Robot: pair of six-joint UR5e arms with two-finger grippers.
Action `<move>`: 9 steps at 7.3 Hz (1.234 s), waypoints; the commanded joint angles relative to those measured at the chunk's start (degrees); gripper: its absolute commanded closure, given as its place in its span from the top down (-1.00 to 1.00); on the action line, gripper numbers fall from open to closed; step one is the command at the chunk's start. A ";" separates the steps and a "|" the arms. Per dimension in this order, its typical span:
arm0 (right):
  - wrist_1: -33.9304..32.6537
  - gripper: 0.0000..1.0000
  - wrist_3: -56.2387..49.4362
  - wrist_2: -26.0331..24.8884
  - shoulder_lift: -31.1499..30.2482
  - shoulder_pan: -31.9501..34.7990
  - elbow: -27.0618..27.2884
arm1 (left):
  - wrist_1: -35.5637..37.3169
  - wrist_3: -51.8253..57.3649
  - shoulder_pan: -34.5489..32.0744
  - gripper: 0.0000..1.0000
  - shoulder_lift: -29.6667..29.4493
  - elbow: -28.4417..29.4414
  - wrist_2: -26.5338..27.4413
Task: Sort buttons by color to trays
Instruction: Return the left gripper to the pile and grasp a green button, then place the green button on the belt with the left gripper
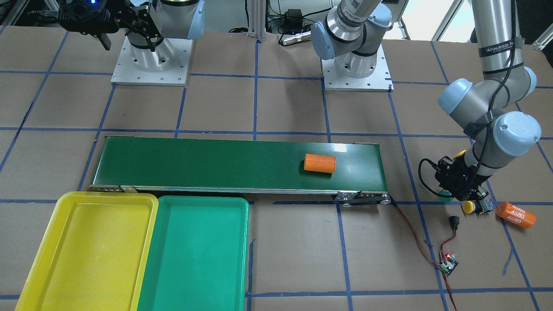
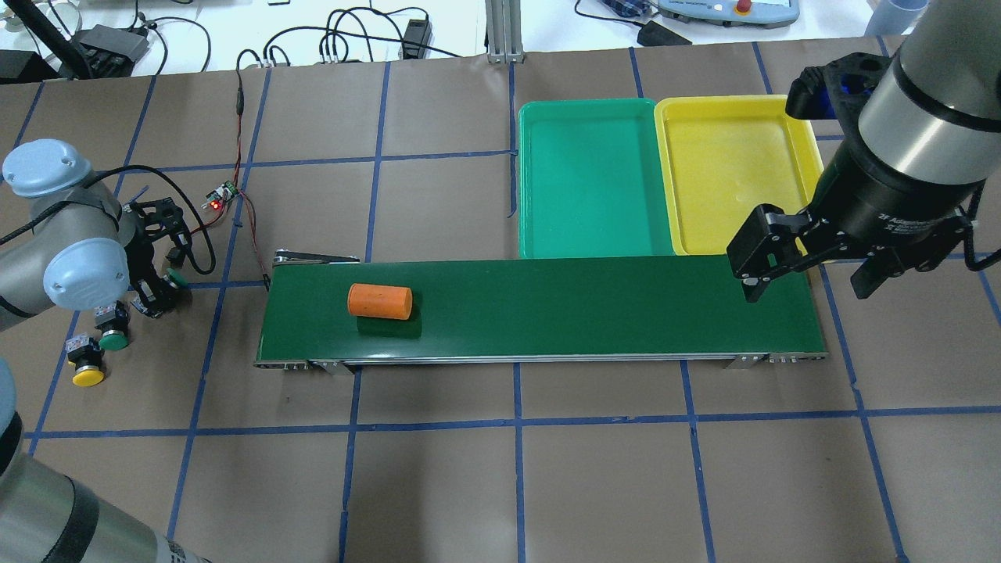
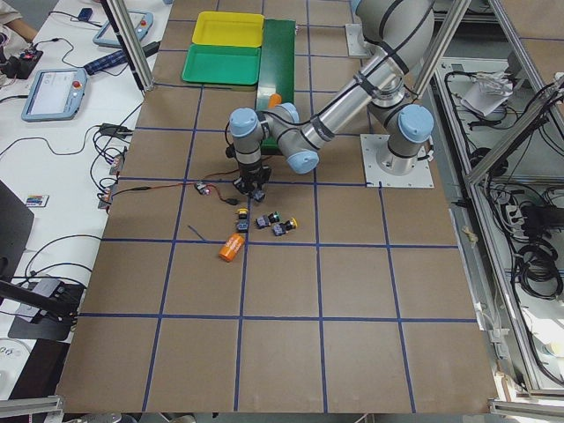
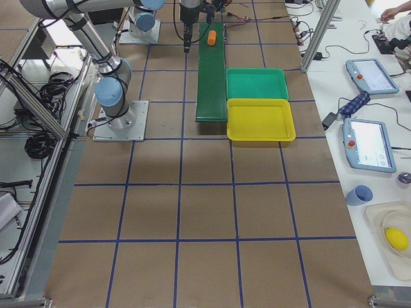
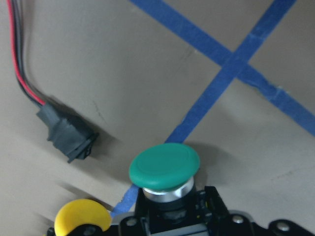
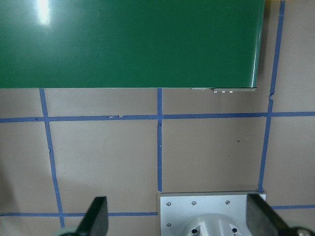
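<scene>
My left gripper is shut on a green button, low over the table past the conveyor's end; its cap also shows in the front view. A second green button and a yellow button lie on the table close by. Another yellow cap peeks out behind the left wrist. My right gripper is open and empty, high over the conveyor's other end. The green tray and the yellow tray sit side by side beyond the belt, both empty.
A long dark green conveyor belt carries an orange cylinder. A second orange cylinder marked 4680 lies near the buttons. A small circuit board, red-black wires and a black connector lie by the left gripper.
</scene>
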 commanded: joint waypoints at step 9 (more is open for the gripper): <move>-0.53 1.00 3.05 -0.29 0.03 -0.03 0.22 | -2.14 11.39 -29.15 0.29 13.17 -12.63 2.78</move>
